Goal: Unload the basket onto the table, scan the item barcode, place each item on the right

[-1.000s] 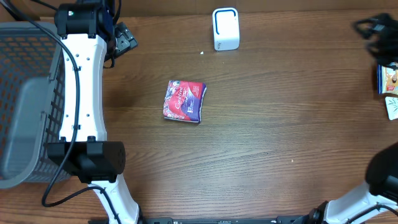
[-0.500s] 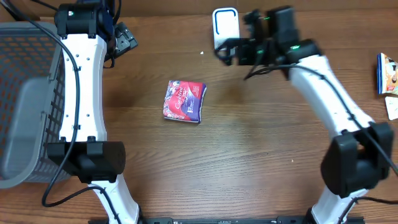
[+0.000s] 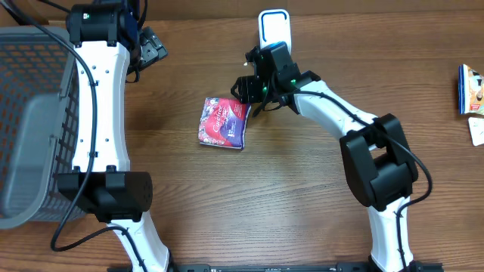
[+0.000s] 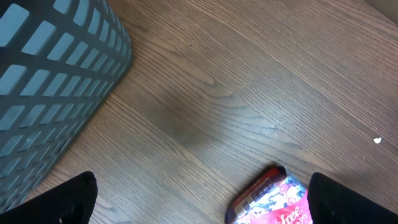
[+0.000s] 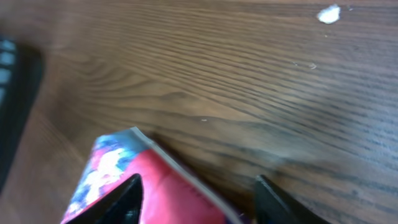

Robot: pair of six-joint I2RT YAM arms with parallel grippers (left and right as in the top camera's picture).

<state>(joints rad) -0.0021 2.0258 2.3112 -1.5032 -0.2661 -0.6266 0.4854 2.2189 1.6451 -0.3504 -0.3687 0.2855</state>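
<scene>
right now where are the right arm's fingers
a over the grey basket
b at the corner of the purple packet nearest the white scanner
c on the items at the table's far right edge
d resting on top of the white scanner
b, the wrist view shows the right fingers either side of a corner of the purple packet, and overhead that is the corner nearest the white scanner.

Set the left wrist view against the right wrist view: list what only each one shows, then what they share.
Left wrist only: the grey basket and the wide-open left end effector.
Right wrist only: the right end effector, its fingers either side of a corner of the pink packet, and a blurred dark shape at the left edge.
Both: the packet, the wooden table and a white speck.
</scene>
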